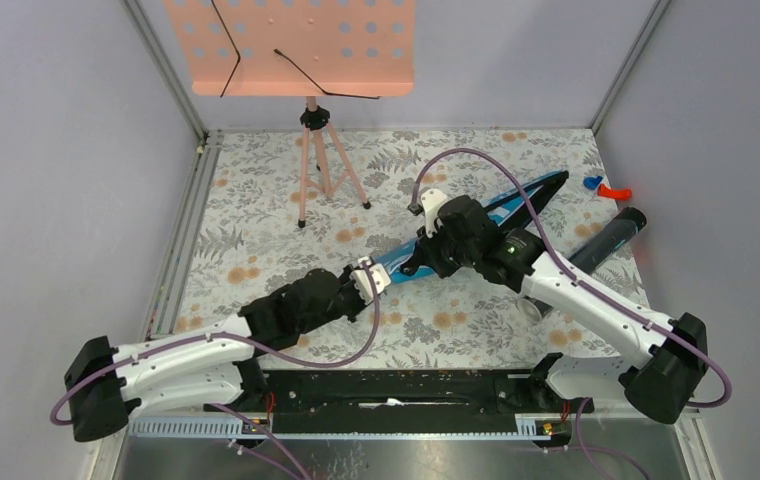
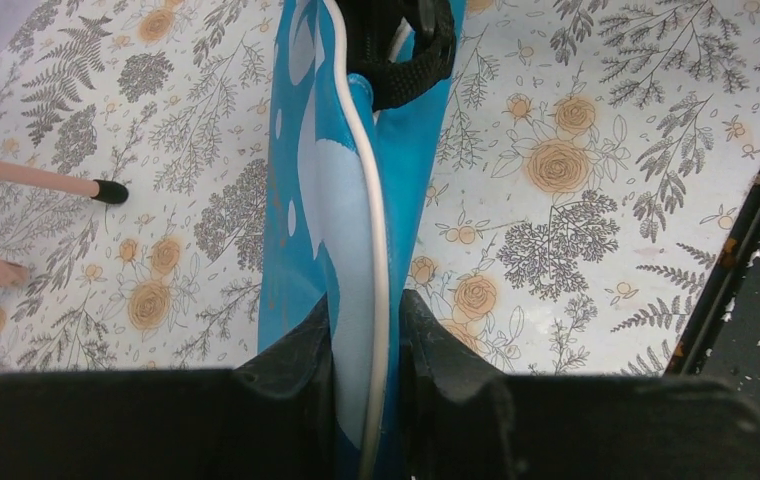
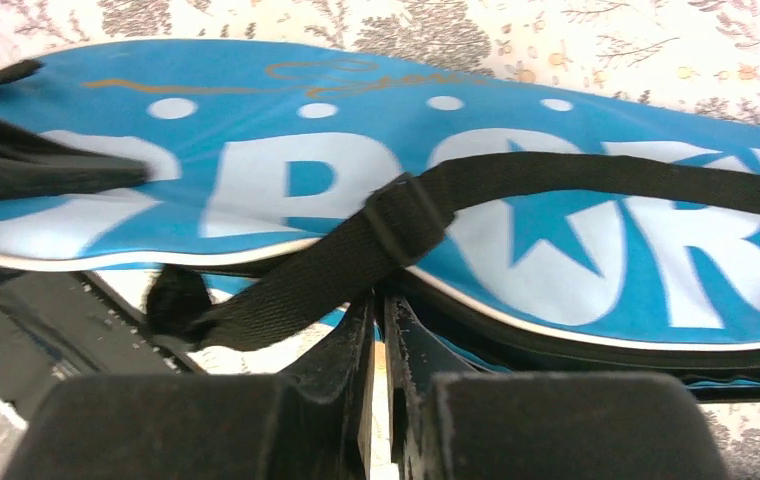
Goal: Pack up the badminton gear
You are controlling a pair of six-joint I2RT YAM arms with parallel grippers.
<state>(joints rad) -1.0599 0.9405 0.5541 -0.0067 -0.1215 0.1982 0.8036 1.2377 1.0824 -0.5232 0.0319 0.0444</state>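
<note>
The blue "SPORT" racket bag [image 1: 501, 205] is held up diagonally above the floral table. My left gripper [image 1: 364, 279] is shut on its narrow near-left end. In the left wrist view the jaws [image 2: 366, 315] pinch the bag's blue edge with white piping [image 2: 351, 170]. My right gripper [image 1: 434, 243] sits over the bag's middle. In the right wrist view its jaws [image 3: 381, 305] are shut to a thin slit, tips at the bag's lower edge [image 3: 556, 200] under the black strap [image 3: 396, 225]. The black tube [image 1: 611, 235] lies at the right. Rackets and shuttlecocks are out of view.
The peach music stand [image 1: 296, 45] on its tripod [image 1: 328, 165] stands at the back left; one tripod foot [image 2: 106, 190] shows in the left wrist view. A small red and blue object [image 1: 608, 189] lies at the far right. A black rail [image 1: 406, 390] runs along the near edge.
</note>
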